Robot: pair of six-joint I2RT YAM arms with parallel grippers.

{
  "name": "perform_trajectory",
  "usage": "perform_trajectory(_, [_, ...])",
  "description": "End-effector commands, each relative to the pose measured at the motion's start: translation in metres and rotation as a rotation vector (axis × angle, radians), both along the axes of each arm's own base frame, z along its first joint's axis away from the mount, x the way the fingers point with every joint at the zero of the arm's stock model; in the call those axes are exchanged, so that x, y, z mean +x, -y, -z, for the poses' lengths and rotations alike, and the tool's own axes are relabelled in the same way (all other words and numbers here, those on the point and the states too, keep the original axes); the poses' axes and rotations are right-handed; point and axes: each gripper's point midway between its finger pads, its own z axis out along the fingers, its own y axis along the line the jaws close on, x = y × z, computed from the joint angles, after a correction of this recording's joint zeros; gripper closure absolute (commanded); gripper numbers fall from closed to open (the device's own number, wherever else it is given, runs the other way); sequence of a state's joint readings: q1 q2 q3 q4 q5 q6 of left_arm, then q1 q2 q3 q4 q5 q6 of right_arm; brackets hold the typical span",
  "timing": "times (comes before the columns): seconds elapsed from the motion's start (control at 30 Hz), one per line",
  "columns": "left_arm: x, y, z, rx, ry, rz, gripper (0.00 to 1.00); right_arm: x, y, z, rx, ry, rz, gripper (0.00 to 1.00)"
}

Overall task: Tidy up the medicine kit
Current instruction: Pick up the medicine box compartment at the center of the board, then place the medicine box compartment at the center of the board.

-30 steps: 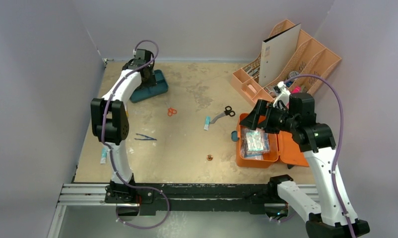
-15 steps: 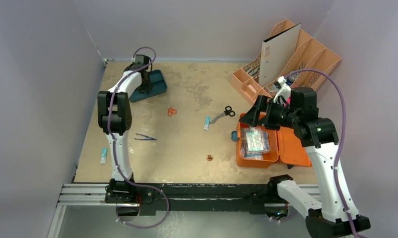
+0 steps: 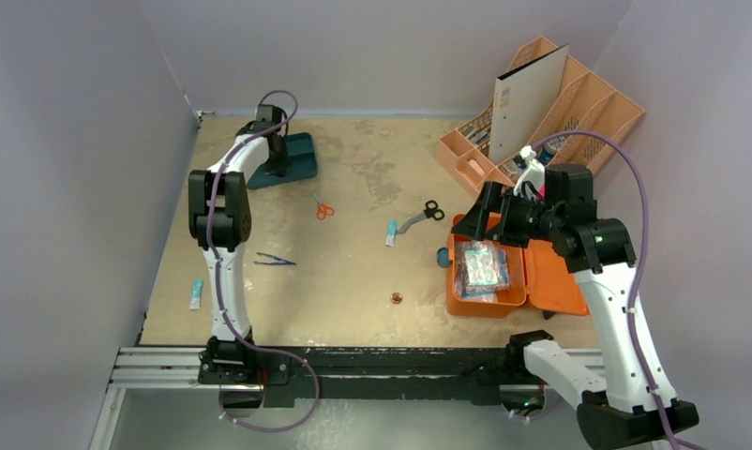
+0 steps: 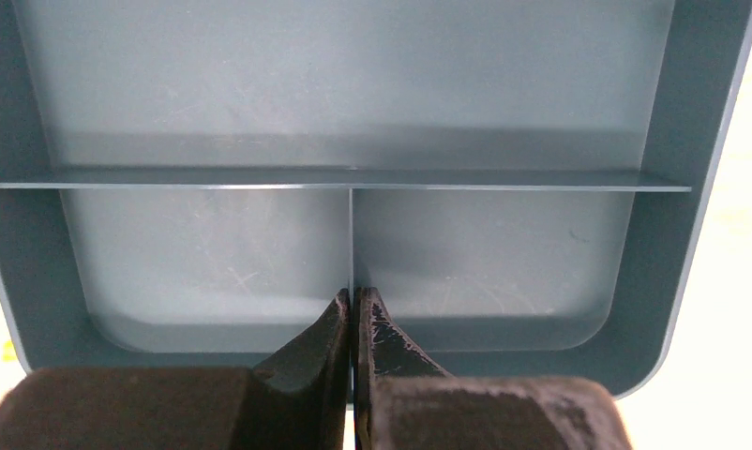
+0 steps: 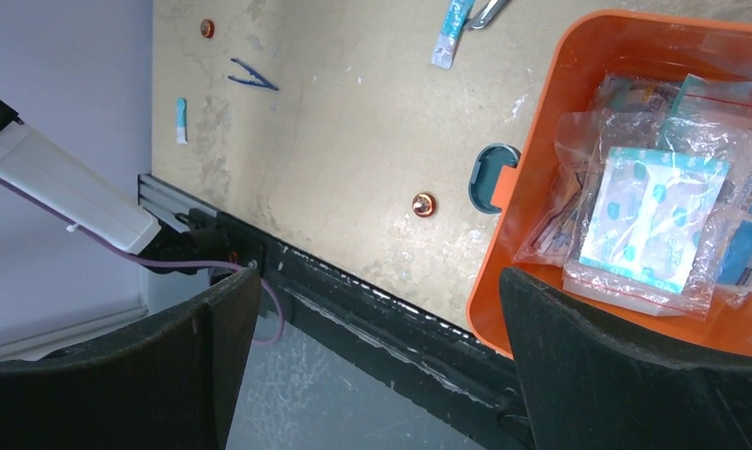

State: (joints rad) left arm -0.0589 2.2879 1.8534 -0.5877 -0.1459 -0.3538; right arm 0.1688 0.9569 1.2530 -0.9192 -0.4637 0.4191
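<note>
With its lid (image 3: 552, 281) folded flat to the right, the medicine kit (image 3: 486, 306) sits open by the table's (image 3: 353, 272) right edge, nearer the near edge than the far one. Clear bags (image 3: 481, 267) of packets lie in its base. A teal latch (image 3: 443, 257) sticks out from its left wall.

The right gripper (image 3: 485, 216) hangs over the kit's far-left corner, fingers wide apart with nothing between them. From the right wrist view the fingers frame the kit's left wall and the table beside it, and the bags are in plain sight.

The left gripper (image 3: 278, 161) is down at the tray (image 3: 300, 155) in the far-left corner of the table. From the left wrist view its fingers (image 4: 391, 342) are pressed together, tips at the near end of the tray's short divider (image 4: 352, 239), where it meets the near wall. Can't tell whether that thin wall is caught between them. The tray has one long compartment and two smaller ones side by side.

Loose on the table:
- orange scissors (image 3: 324, 211), mid-table toward the far edge
- black-handled scissors (image 3: 424, 216), left of the kit, with a small tube (image 3: 391, 232) just beside the blade tips
- tweezers (image 3: 274, 259), left of centre
- copper disc (image 3: 397, 299), toward the near edge, well apart from the kit
- second tube (image 3: 196, 293), by the left edge

The peach organizer (image 3: 588, 103) fills the far-right corner, with a board (image 3: 527, 103) standing upright in it.
</note>
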Motion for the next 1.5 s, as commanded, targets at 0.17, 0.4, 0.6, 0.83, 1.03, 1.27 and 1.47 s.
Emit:
perform_trajectory(0.17, [0.012, 0.023, -0.088, -0.061, 0.17, 0.217, 1.0, -0.002, 0.017, 0.027, -0.12, -0.044, 0.011, 0.01])
perform_trajectory(0.4, [-0.025, 0.052, -0.136, -0.155, 0.239, 0.36, 1.0, -0.002, 0.023, 0.026, -0.162, -0.015, 0.012, 0.01])
perform_trajectory(0.6, [-0.098, 0.115, -0.138, -0.232, 0.188, 0.602, 1.0, -0.004, 0.041, 0.03, -0.254, -0.025, 0.062, 0.01])
perform_trajectory(0.83, [-0.169, 0.169, -0.149, -0.265, 0.156, 0.806, 1.0, -0.003, 0.048, 0.023, -0.273, 0.02, 0.099, 0.01])
perform_trajectory(1.03, [-0.227, 0.177, -0.135, -0.282, 0.085, 1.047, 0.99, -0.008, 0.043, 0.019, -0.231, 0.01, 0.109, 0.01])
perform_trajectory(1.27, [-0.277, 0.182, -0.116, -0.23, 0.148, 1.257, 1.0, -0.016, 0.041, 0.019, -0.211, -0.006, 0.112, 0.01])
perform_trajectory(1.47, [-0.276, 0.173, -0.105, -0.177, 0.137, 1.227, 1.0, -0.019, 0.036, 0.018, -0.184, -0.016, 0.092, 0.01])
